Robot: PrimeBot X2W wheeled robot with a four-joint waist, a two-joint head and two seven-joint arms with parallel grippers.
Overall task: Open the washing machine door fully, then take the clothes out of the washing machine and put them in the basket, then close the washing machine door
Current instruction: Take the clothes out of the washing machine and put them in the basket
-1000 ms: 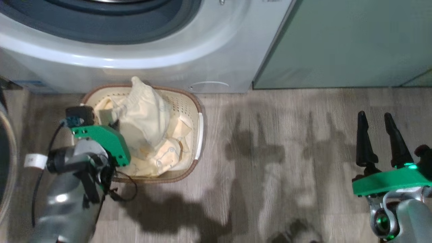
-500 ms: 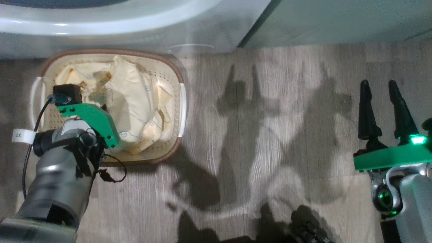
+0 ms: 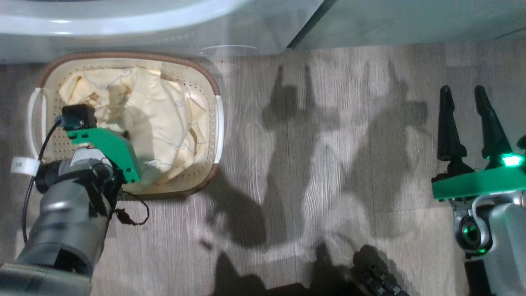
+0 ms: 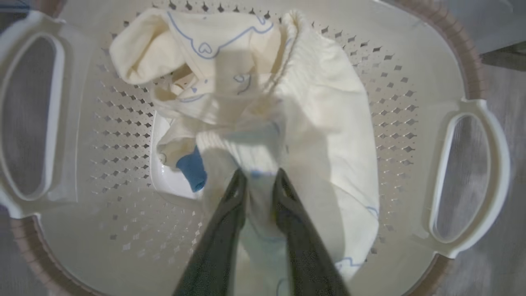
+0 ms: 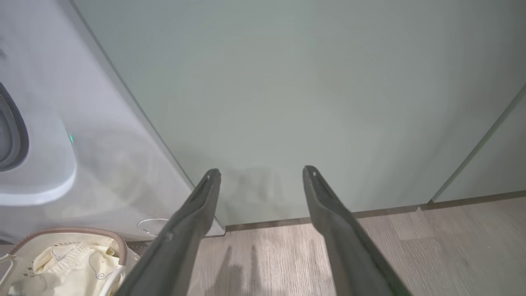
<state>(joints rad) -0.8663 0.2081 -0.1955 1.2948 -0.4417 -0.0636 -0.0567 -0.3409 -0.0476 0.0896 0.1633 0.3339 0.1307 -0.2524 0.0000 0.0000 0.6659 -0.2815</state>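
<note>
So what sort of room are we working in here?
Most likely a home laundry nook. A white front-loading washing machine stands beside sage-green cabinet fronts on a wood-look plank floor, and a perforated basket of pale yellow clothes sits before it.

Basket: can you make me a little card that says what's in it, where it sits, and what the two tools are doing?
basket: on the floor, right in front of the washer
inside: pale yellow clothes, plus a blue piece
left tool: down in the basket, opening at the clothes
right tool: open, holding nothing, over bare floor
</note>
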